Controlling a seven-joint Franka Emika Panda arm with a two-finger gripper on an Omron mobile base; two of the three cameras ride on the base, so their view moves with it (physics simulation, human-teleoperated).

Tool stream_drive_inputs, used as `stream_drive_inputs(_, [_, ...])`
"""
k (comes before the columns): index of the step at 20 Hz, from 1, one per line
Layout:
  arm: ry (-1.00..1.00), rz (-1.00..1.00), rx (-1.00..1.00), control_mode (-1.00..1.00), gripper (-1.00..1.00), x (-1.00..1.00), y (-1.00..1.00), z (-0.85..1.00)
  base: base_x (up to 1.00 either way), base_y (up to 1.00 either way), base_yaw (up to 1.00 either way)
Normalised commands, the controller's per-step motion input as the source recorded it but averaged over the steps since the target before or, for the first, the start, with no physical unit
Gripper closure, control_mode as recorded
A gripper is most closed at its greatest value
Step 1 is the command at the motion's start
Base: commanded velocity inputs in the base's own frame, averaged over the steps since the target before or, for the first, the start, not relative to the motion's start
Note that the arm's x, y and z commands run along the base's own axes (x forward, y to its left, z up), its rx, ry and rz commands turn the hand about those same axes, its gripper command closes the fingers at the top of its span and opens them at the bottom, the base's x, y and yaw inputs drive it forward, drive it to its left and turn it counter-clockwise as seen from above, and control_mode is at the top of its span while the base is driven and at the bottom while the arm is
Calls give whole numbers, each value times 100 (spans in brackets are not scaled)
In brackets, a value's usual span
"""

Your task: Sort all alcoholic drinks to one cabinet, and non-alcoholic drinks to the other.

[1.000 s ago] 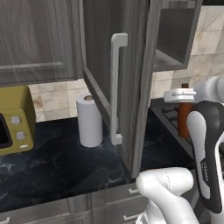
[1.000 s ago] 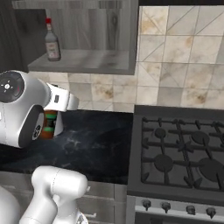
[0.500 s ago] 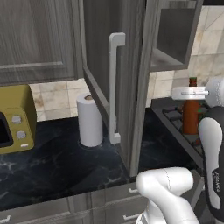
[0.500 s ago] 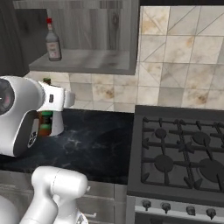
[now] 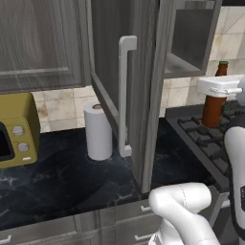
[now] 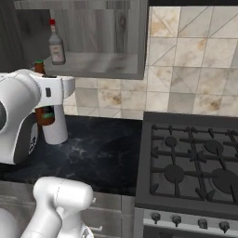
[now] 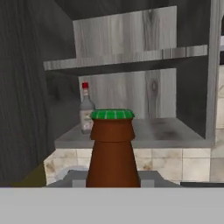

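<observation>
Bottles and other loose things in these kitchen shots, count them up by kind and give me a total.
Bottles: 2, a brown bottle with a green cap held in the end effector, and a clear red-capped bottle on the open cabinet's lower shelf.
Paper towel rolls: 1.
Yellow microwaves: 1.
Total: 4.

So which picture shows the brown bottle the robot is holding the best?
The hand view: the brown bottle stands close up, its green cap and neck plain. The left base view shows the bottle farther off, partly behind the gripper. In the right base view the arm covers most of it.
</observation>
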Motion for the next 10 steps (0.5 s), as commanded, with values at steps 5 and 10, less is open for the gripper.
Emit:
stream_drive_inputs(5, [0, 3, -1, -100, 100, 82, 0, 33, 0, 0, 0])
stream_drive_inputs(10, [-7, 3, -2, -100, 100, 40, 0, 31, 0, 0, 0])
